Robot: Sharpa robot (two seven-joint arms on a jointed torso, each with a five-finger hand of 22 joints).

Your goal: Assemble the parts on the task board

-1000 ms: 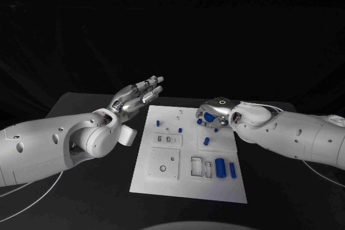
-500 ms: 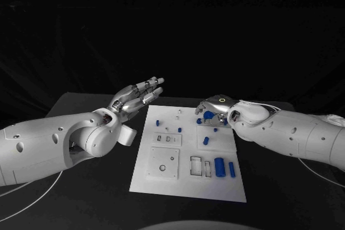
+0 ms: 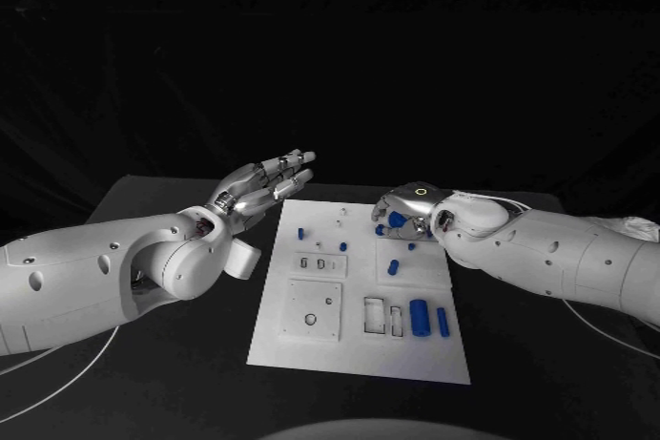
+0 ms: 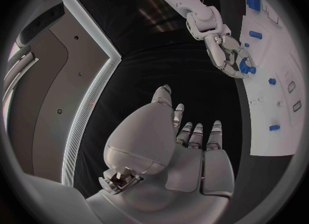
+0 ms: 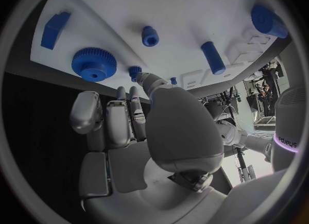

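Reaching in over the far right part of the task board (image 3: 360,345), the right hand (image 3: 404,218) hangs palm down at the end of its bent white arm, knuckles turned up toward the head camera. Its fingers are curled in beside the thumb; in the right wrist view the palm (image 5: 138,147) carries nothing, and a fingertip (image 5: 143,78) lies just beside a small blue peg (image 5: 134,71) standing in the board, though contact cannot be judged. A blue gear (image 5: 94,64) lies flat on the board close to that hand, near the board's edge, with a blue block (image 5: 54,28) further along the same edge. Two more blue pegs (image 5: 150,36) and a longer blue pin (image 5: 212,57) sit toward the board's middle.

The left hand (image 3: 264,185) is lifted off the bench (image 3: 152,197), beside the board's far left corner and clear of it. Its palm is turned inward, fingers stretched out and slightly apart, grasping nothing; the left wrist view shows the same released hand (image 4: 174,152) with the board off to one side.

At the board's near end, two blue cylinders (image 3: 420,318) lie side by side to the right of a rectangular cut-out (image 3: 376,315), well apart from both hands
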